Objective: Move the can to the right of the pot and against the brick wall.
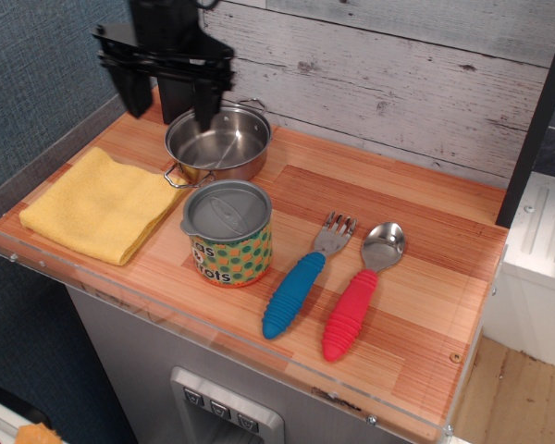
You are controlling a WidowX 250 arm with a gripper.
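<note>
Tool (166, 100) spread, above pot's (217, 143) left rim; can (228, 233) upright just in front of pot.

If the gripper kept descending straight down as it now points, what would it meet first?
Probably the left rim of the pot, or the countertop just beside it; the gripper hangs open above there, though depth is unclear.
</note>
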